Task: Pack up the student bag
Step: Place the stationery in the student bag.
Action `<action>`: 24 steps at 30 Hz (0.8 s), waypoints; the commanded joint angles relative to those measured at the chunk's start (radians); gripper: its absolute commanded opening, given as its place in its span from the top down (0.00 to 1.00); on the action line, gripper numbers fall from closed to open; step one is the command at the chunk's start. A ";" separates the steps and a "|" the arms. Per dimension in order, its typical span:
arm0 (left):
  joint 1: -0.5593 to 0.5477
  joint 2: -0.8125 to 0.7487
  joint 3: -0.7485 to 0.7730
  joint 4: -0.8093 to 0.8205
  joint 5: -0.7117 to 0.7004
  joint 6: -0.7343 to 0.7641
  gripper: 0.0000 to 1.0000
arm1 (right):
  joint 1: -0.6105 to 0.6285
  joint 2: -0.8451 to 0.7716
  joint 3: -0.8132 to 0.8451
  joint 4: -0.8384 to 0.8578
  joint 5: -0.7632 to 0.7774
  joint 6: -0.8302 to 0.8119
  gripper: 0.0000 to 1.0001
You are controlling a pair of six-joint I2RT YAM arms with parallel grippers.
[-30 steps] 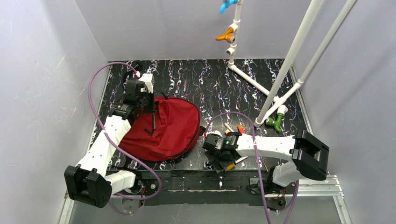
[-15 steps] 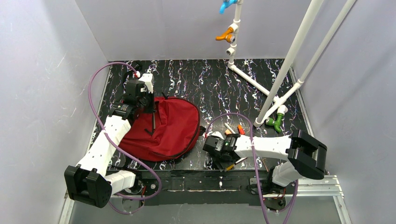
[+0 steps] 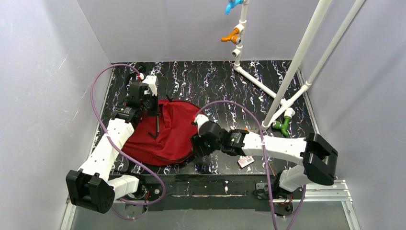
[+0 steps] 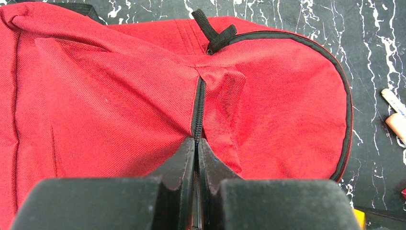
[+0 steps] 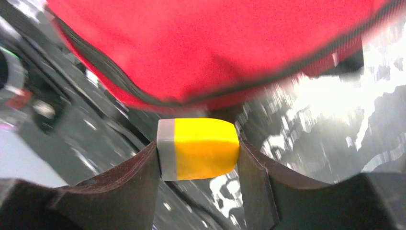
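student bag (image 3: 172,132) lies flat by the tabletop's left edge. Its zip looks closed where visible and nothing is visibly packed yet. left gripper (image 4: 197,143) is pinched tight on fabric at the zip line. right gripper (image 5: 197,160) is clamped on a yellow block (image 5: 206,143) at the bag's near-right rim. A red-white packet (image 3: 246,162) sits loose by the near edge. Bag interior is hidden and the right wrist view is blurred.

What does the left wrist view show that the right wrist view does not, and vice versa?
Only left wrist: the left gripper shut on the zip line of the dark red soft fabric backpack, its black webbing loop, a white marker. Only right wrist: the grey end of the yellow rectangular block held by the right gripper. Both: the backpack, the yellow block and the black white-veined tabletop.
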State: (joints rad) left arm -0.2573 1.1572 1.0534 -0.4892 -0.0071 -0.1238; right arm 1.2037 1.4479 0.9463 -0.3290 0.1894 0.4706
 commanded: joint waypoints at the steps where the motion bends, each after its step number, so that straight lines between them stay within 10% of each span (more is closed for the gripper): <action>1: -0.003 -0.034 0.002 -0.001 0.021 0.000 1.00 | -0.084 0.050 0.092 0.457 -0.191 0.005 0.73; 13: -0.003 -0.070 -0.037 0.043 -0.061 0.009 1.00 | -0.141 0.576 0.476 0.913 -0.466 0.100 0.70; 24: -0.003 -0.092 -0.046 0.056 -0.057 0.007 1.00 | -0.155 0.674 0.517 1.009 -0.483 0.184 0.69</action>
State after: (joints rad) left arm -0.2554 1.1107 1.0058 -0.4633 -0.0727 -0.1154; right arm 1.0492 2.1574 1.4574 0.5701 -0.2829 0.6285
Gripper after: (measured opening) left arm 0.019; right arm 0.623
